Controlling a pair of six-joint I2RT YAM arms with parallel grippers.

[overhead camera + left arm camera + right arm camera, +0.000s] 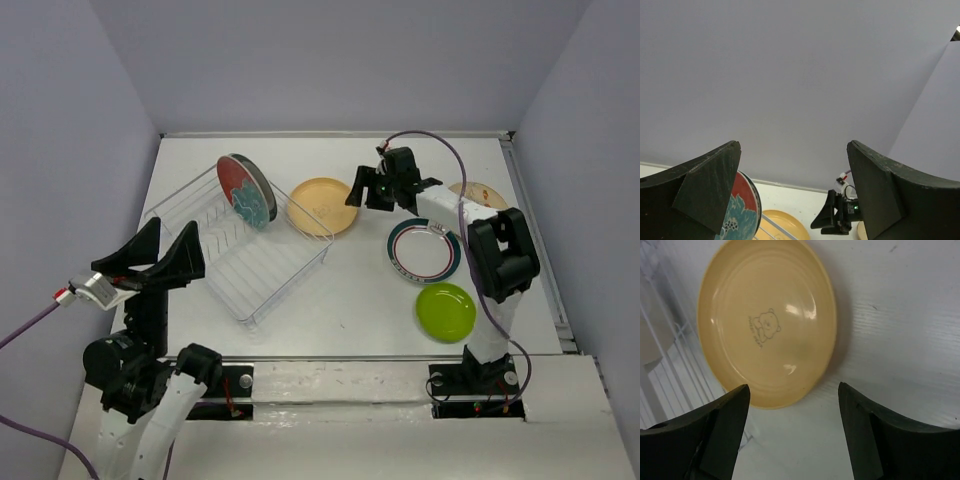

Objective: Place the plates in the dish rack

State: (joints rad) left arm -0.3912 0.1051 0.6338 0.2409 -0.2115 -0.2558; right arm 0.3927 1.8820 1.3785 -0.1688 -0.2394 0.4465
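The dish rack [288, 285] sits on the left half of the table. A red plate with a teal flower [247, 188] [742, 210] stands on edge at its far end, and a dark rim shows close behind it. The orange-yellow plate [322, 206] [765, 320] lies by the rack's far right corner, with its left edge at the wires [670, 365]. My right gripper [370, 187] [792, 390] hovers open just right of that plate, holding nothing. My left gripper [165, 255] [794, 145] is raised over the rack's near left side, wide open and empty.
A white plate with a dark teal rim [425, 250] and a lime green plate [446, 311] lie on the right half of the table. A beige plate [478, 195] is partly hidden behind the right arm. Walls enclose the table on three sides.
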